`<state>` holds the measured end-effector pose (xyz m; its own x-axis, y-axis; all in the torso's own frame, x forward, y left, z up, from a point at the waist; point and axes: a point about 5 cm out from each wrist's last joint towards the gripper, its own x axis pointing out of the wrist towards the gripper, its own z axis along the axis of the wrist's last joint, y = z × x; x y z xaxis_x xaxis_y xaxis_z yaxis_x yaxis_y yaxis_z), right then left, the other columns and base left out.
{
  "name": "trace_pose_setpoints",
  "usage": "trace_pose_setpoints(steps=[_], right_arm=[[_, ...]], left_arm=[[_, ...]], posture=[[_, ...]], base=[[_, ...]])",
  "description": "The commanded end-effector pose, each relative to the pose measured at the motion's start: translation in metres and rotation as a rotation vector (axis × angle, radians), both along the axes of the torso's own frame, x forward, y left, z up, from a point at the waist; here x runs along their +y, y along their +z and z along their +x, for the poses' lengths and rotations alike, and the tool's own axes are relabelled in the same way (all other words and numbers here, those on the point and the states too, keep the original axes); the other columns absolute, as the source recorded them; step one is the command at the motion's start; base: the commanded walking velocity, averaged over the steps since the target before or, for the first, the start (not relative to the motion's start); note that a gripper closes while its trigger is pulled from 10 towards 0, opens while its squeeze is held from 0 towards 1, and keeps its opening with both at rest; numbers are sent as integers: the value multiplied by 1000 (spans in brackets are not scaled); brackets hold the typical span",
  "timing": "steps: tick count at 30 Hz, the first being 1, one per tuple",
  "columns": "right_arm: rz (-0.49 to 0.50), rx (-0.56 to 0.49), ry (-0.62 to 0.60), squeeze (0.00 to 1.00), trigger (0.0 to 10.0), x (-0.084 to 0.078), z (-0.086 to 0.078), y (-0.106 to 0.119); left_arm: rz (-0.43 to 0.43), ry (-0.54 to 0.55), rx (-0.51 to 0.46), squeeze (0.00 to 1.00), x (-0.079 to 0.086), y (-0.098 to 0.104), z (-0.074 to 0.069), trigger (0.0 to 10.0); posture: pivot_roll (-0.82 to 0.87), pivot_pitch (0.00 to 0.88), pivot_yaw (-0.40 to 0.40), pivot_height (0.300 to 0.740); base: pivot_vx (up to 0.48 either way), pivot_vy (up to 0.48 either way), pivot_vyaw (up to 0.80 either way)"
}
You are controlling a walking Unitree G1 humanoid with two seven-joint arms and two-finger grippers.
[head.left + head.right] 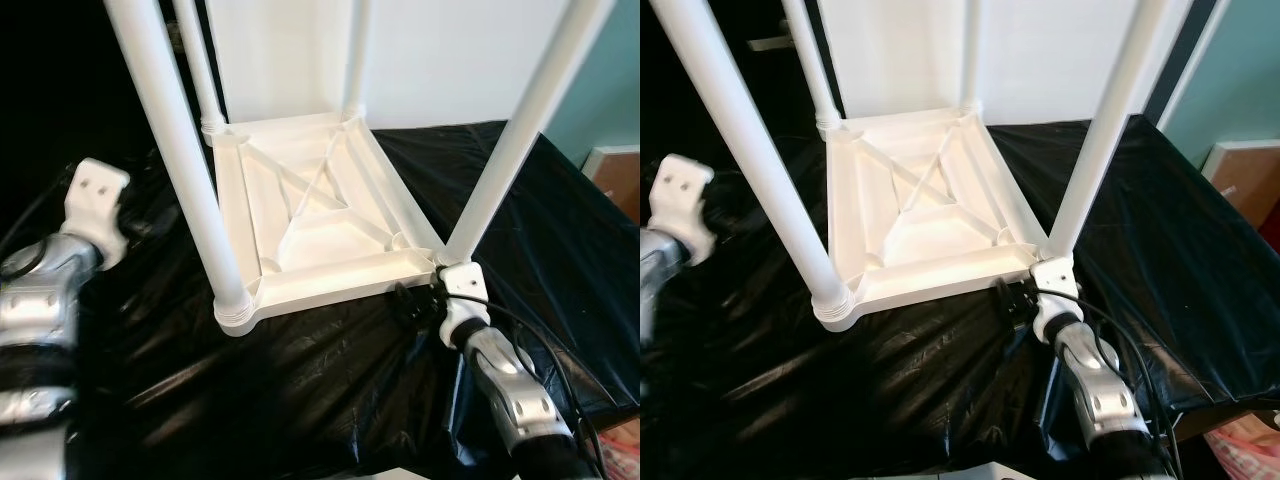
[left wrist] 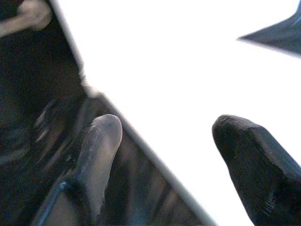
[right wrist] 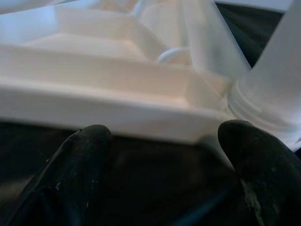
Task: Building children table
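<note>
A white plastic children's table (image 1: 330,285) lies upside down on a black sheet, its ribbed underside facing up. All its legs stand upright in the corners, among them the near left leg (image 1: 180,160) and the near right leg (image 1: 520,120). My right gripper (image 3: 162,141) is open and low at the near right corner. Its black fingers (image 3: 80,155) point at the table's rim (image 3: 117,103), beside the base of the near right leg (image 3: 268,99). My left gripper (image 2: 164,127) is open, off to the left of the table, with a glaring white surface ahead of it.
The black plastic sheet (image 1: 300,380) covers the whole work surface and drops off at the right edge. A cardboard box (image 1: 615,175) stands at the far right against a teal wall. A white wall (image 1: 450,60) rises behind the table. Black cables (image 1: 1120,340) run along my right arm.
</note>
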<state>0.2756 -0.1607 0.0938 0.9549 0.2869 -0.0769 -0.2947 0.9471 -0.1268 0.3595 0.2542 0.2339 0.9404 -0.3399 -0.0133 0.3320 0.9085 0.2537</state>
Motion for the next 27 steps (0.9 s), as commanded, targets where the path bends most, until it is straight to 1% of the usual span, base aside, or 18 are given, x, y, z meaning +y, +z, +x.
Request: trace_pose_setpoints(steps=[1,5,6,8,9,10,11,13,14,15,16,17,20,21,22,23,24,27], right_arm=[[21,13,22,0,10000,5,-8,1],[39,67,71,0,10000,14,-34,-8],[39,67,71,0,10000,14,-34,-8],[39,88,69,0,10000,15,-40,-11],[39,88,69,0,10000,15,-40,-11],[37,96,65,0,10000,14,-41,-13],[37,96,65,0,10000,14,-41,-13],[35,96,27,0,10000,12,-36,-14],[34,93,14,0,10000,11,-33,-13],[34,93,14,0,10000,11,-33,-13],[36,90,0,0,10000,10,-30,-12],[36,90,0,0,10000,10,-30,-12],[43,81,-29,0,10000,10,-20,-7],[46,81,-34,0,10000,10,-18,-6],[46,81,-34,0,10000,10,-18,-6],[48,79,-36,0,10000,11,-14,-5],[48,79,-36,0,10000,11,-14,-5],[48,73,-42,0,10000,12,1,-2]], left_arm=[[-33,33,-21,0,0,-2,6,10000],[-170,-81,-64,0,-24,9,25,10000],[-170,-81,-64,0,-24,9,25,10000],[-295,-197,-69,0,-34,13,27,10000],[-295,-197,-69,0,-34,13,27,10000],[-346,-278,-81,0,-41,16,27,10000],[-346,-278,-81,0,-41,16,27,10000],[-486,-501,-94,0,-58,21,20,10000],[-526,-571,-101,0,-64,22,16,10000],[-526,-571,-101,0,-64,22,16,10000],[-559,-666,-107,0,-70,23,11,10000],[-559,-666,-107,0,-70,23,11,10000],[-580,-876,-108,0,-94,18,-9,10000],[-578,-911,-105,0,-100,16,-15,10000],[-578,-911,-105,0,-100,16,-15,10000],[-559,-956,-96,0,-110,12,-24,10000],[-559,-956,-96,0,-110,12,-24,10000],[-537,-1034,-82,0,-131,4,-48,10000]], posture=[[-46,58,-21,740],[-85,80,-25,740],[-85,80,-25,740],[-119,98,-19,740],[-119,98,-19,740],[-125,102,-19,740],[-125,102,-19,740],[-154,126,-14,740],[-154,126,-14,740],[-154,126,-14,740],[-157,136,-12,740],[-157,136,-12,740],[-142,143,-13,740],[-139,143,-15,740],[-139,143,-15,740],[-126,143,-16,740],[-126,143,-16,740],[-100,138,-21,740]], base=[[0,0,0],[0,0,0],[0,0,0],[0,0,0],[0,0,0],[0,0,0],[0,0,0],[0,0,0],[0,0,0],[0,0,0],[0,0,0],[0,0,0],[0,0,0],[0,0,0],[0,0,0],[0,0,0],[0,0,0],[0,0,0]])
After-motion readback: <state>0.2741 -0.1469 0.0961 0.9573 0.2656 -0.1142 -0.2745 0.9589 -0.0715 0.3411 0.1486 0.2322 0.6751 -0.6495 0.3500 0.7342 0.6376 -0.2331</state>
